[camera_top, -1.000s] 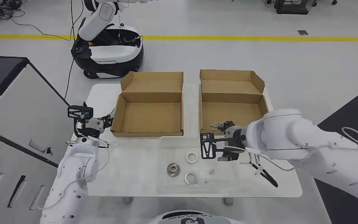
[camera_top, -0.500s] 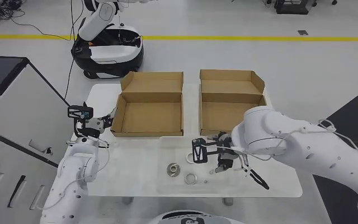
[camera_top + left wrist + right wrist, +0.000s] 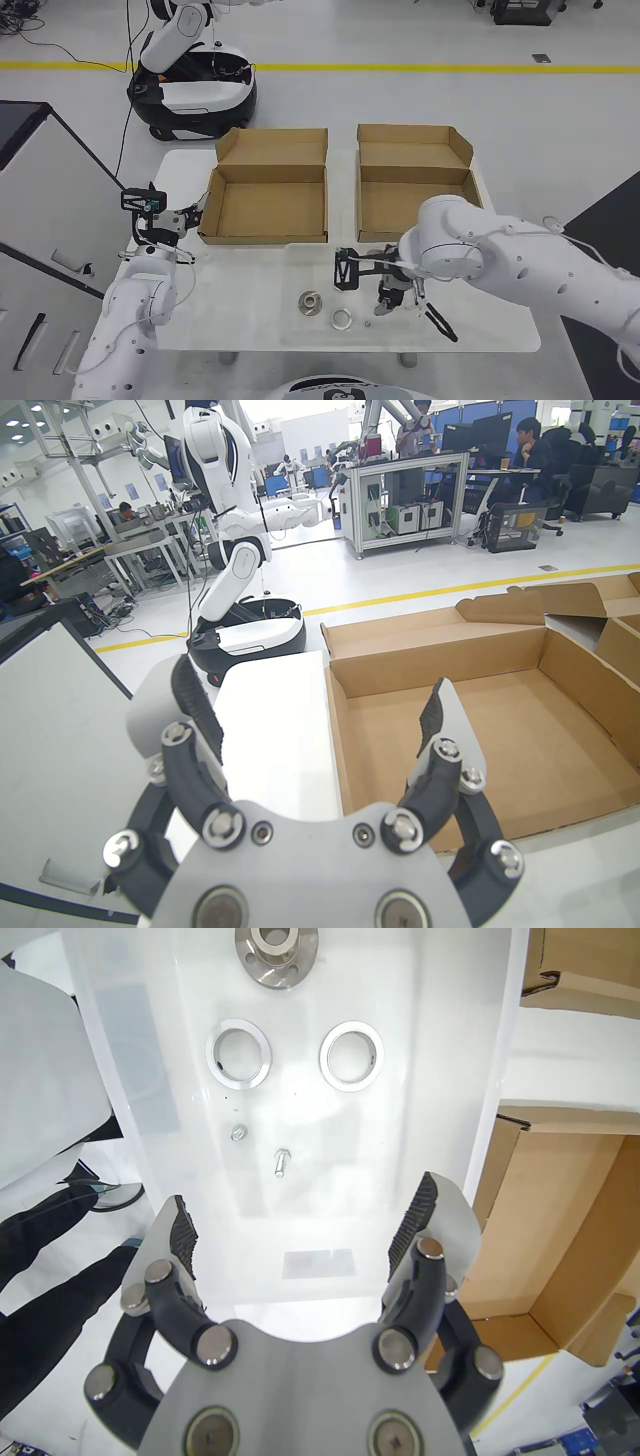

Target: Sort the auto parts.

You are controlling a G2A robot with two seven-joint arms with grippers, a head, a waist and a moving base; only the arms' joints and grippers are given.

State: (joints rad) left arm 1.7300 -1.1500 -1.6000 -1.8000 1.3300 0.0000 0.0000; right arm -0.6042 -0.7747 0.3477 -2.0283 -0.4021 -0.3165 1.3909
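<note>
Left box (image 3: pixel 265 208) and right box (image 3: pixel 385 195) show bare floors; a shiny flange (image 3: pixel 276 953), two rings (image 3: pixel 238 1060) and two bolts (image 3: pixel 281 1162) lie on the table (image 3: pixel 425 1128); left gripper (image 3: pixel 312 690) and right gripper (image 3: pixel 302 1198) are spread.

The left arm (image 3: pixel 135 305) and the right arm (image 3: pixel 530 262) have smooth, rounded white shells. The left gripper (image 3: pixel 310 677) and the right gripper (image 3: pixel 302 1198) each have a grey metal plate with silver screws, black curved links, and white fingers (image 3: pixel 452 1213) with black ribbed pads (image 3: pixel 407 1223).
</note>
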